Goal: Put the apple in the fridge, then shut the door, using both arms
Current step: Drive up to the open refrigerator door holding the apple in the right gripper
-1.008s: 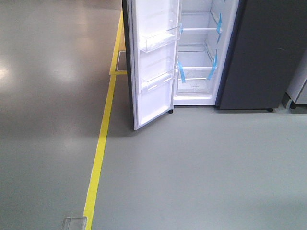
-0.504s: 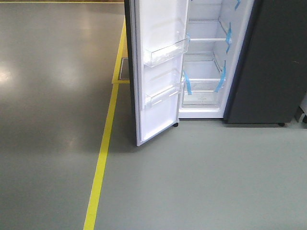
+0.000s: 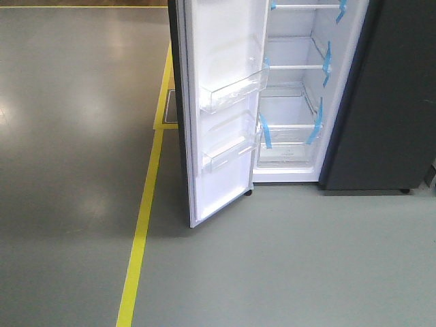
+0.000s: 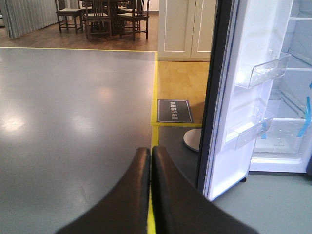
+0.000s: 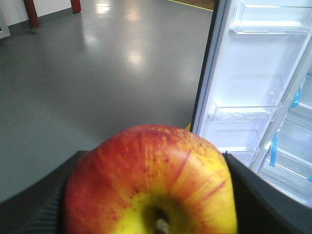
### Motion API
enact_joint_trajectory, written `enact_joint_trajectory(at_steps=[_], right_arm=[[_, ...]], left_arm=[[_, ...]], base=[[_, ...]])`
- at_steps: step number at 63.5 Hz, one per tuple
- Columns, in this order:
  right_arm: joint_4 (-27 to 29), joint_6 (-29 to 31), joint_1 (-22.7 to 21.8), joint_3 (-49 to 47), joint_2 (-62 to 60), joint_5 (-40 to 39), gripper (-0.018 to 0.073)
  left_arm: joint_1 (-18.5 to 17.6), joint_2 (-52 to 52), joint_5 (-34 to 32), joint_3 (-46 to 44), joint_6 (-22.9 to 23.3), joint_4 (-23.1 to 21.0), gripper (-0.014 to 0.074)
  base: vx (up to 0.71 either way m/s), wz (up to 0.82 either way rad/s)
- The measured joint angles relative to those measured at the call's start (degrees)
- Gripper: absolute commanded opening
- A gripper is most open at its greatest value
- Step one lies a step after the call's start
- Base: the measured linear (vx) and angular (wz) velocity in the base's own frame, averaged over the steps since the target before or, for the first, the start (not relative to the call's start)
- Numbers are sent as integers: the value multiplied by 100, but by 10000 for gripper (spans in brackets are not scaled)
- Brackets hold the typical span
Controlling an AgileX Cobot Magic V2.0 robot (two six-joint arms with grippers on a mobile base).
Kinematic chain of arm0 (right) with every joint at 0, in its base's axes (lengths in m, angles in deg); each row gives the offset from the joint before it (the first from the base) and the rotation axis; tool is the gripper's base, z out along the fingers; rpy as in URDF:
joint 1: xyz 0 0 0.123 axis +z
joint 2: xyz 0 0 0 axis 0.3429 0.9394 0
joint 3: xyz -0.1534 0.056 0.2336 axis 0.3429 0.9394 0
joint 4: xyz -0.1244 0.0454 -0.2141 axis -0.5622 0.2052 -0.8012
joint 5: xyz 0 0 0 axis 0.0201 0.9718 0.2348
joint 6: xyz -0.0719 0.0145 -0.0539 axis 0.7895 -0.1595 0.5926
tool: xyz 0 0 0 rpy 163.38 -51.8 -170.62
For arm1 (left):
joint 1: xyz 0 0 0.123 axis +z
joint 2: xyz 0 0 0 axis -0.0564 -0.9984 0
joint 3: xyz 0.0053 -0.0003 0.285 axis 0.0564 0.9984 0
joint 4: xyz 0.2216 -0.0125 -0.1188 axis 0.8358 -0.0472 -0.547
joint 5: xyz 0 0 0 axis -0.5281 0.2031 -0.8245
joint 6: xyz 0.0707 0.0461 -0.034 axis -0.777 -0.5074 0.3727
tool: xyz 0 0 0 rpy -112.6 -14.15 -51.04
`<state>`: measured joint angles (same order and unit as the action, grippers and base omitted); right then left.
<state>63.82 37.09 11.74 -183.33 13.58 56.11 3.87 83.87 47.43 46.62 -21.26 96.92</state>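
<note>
My right claw (image 5: 151, 207) grasps the small round red apple (image 5: 146, 175) with a yellow patch around its short stem. The black fingers (image 5: 265, 195) press the fruit from both sides, and the stem end faces the wrist camera. My left claw (image 4: 150, 152) is clenched on nothing, its 2 flat black tapered tips pressed together. It points over the glossy grey floor (image 4: 73, 112) along a yellow tape line (image 4: 154, 87).

Ahead stands the tall dark grey fridge (image 3: 381, 102) with a white interior. Its door (image 3: 221, 48), a tall slab dark grey outside and white inside, is swung wide open to the left of the opening. 2 clear plastic shelf bins (image 3: 234, 90) hang on the door's inner face, 1 above the other. Inside the cabinet, white shelves (image 3: 294, 67) are stacked, with blue tape strips (image 3: 265, 131) at their edges. A clear drawer (image 3: 289, 146) sits at the bottom.

The apple is held in the air, well apart from the fridge, with the door's inner face behind it in the right wrist view.

In the left wrist view, a dark rectangular floor sign (image 4: 174, 111) lies inside a yellow-bordered patch of light wooden floor. A round white disc (image 4: 191, 139) shows beside the door's outer edge. Dark wooden chairs (image 4: 68, 12) and a white 2-door cabinet (image 4: 187, 27) stand far behind.
</note>
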Motion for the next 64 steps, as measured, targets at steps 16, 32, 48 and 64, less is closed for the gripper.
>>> enact_joint_trajectory(at_steps=[16,32,48,64], right_arm=[[0,0,0,0,0,0,-3],[0,0,0,0,0,0,-3],[0,0,0,0,0,0,-3],[0,0,0,0,0,0,-3]], left_arm=[[0,0,0,0,0,0,-6],[0,0,0,0,0,0,-6],[0,0,0,0,0,0,-6],[0,0,0,0,0,0,-6]], base=[[21,-1],[23,2],[23,3],[21,3]])
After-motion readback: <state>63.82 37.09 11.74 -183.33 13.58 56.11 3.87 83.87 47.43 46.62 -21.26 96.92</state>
